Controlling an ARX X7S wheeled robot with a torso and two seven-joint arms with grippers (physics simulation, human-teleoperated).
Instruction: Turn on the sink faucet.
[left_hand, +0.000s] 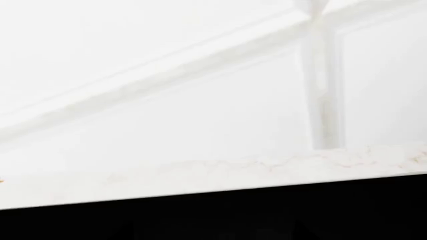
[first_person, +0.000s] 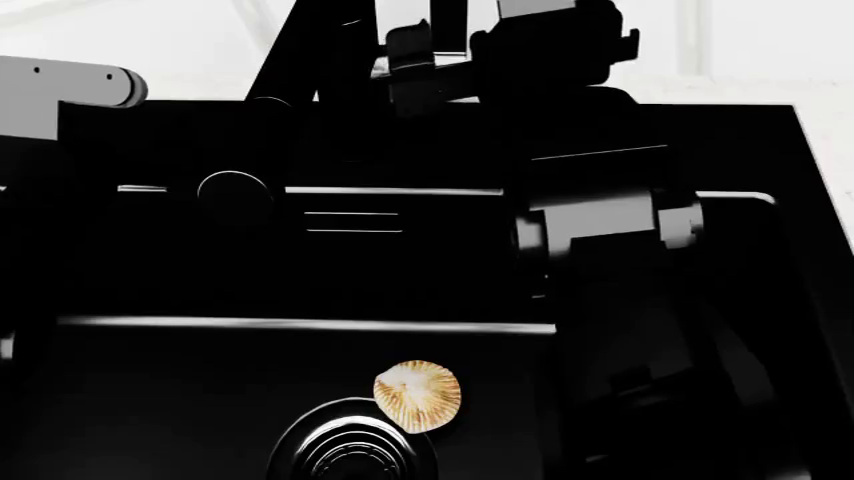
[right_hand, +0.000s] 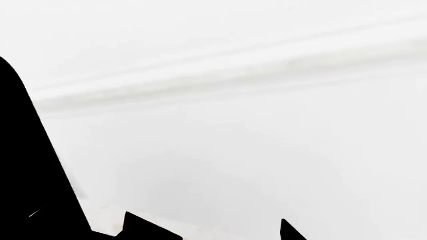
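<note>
— Now, where is the sink faucet found?
— Behind the sink, by the right gripper, raised presumably for its lever; neither gripper's jaw state can be judged.

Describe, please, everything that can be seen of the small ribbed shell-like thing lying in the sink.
The shell-like thing is small, rounded and fan-shaped, cream to tan, with fine ribs spreading from its upper left edge and a darker orange-brown rim. It looks hard and matte. It lies flat on the glossy black floor of the sink, at the upper right edge of the round drain with shiny rings, overlapping that rim slightly. Nothing else touches it; no arm is near it.
</note>
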